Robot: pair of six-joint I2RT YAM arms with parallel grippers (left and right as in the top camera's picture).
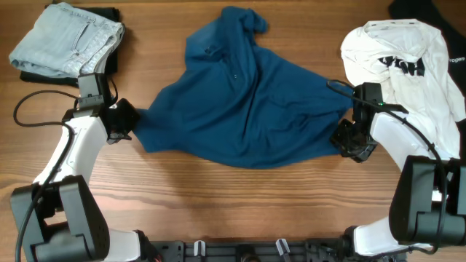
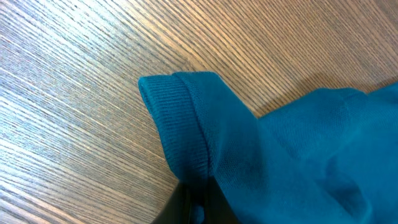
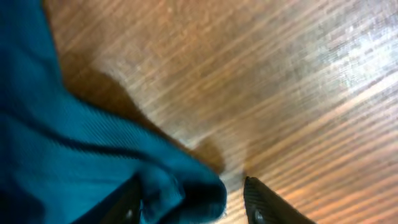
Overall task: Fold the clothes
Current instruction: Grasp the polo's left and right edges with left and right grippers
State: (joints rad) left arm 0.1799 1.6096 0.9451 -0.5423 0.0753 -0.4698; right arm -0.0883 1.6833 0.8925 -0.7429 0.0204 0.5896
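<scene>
The dark-blue polo shirt [image 1: 247,109] lies crumpled and stretched across the middle of the table, collar end toward the far side. My left gripper [image 1: 122,120] is at its left tip. In the left wrist view the jaws [image 2: 196,202] are shut on the ribbed sleeve cuff [image 2: 180,130]. My right gripper [image 1: 348,138] is at the shirt's right edge. In the right wrist view its fingers [image 3: 193,202] stand apart with a fold of the blue cloth [image 3: 68,143] between them, against the left finger. The white T-shirt with black lettering [image 1: 408,65] lies bunched at the far right.
Folded light-blue jeans [image 1: 69,36] rest on a black garment [image 1: 109,13] at the far left. Another black garment [image 1: 422,11] lies at the far right corner. The table is brown wood [image 1: 218,196].
</scene>
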